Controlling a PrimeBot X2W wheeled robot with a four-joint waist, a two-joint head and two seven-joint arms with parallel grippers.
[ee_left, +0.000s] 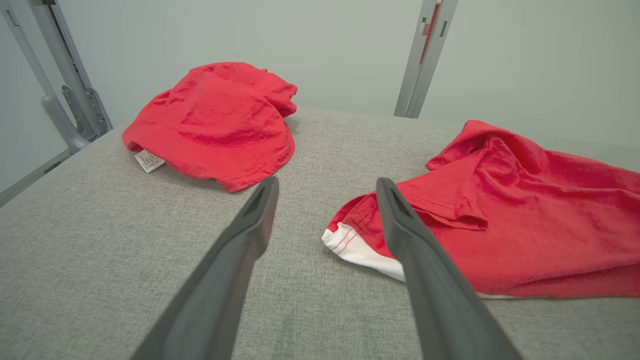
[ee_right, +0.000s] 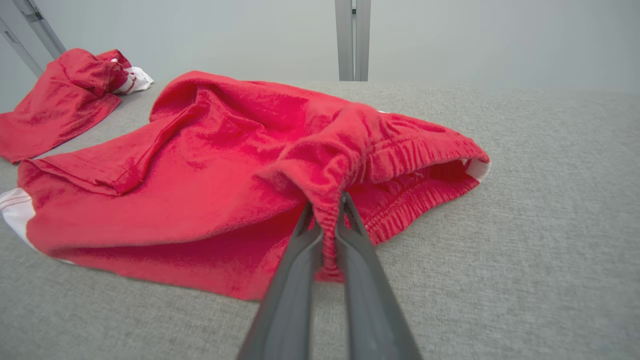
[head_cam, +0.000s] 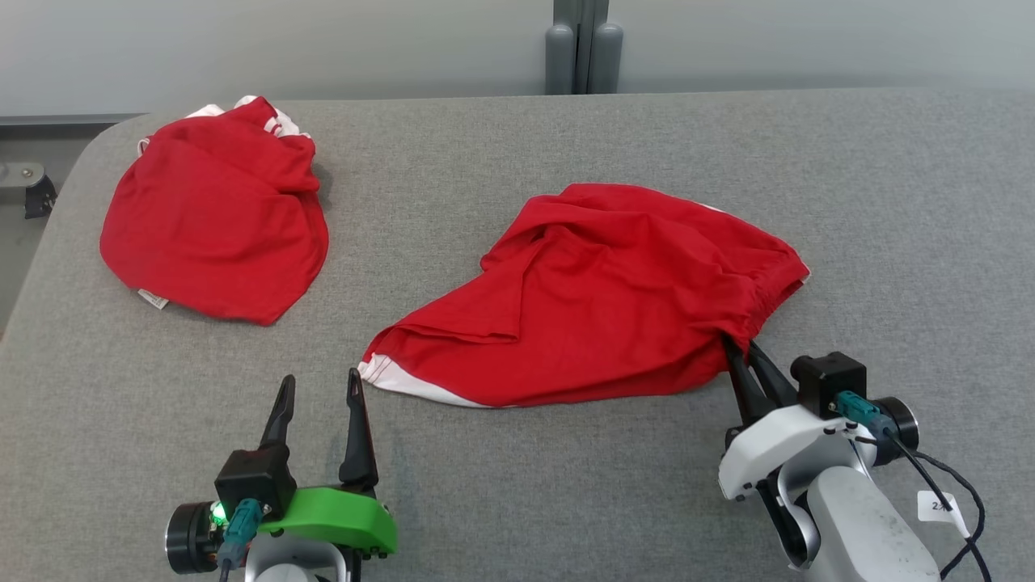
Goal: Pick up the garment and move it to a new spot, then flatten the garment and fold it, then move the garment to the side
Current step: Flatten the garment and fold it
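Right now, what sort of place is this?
Likely a lab bench for folding practice: a grey fabric-covered table, red shorts and another red garment on it, metal posts against a bare wall.

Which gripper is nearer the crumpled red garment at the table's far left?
Left. The left gripper stands open, short of the crumpled garment; right gripper pinches the other garment's waistband.

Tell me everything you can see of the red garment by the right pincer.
The garment is soft red knit cloth with a gathered elastic band at one end and white trim at the other. It lies crumpled and creased on the grey table, apart from the second red garment. The right pincer is shut on its elastic band.
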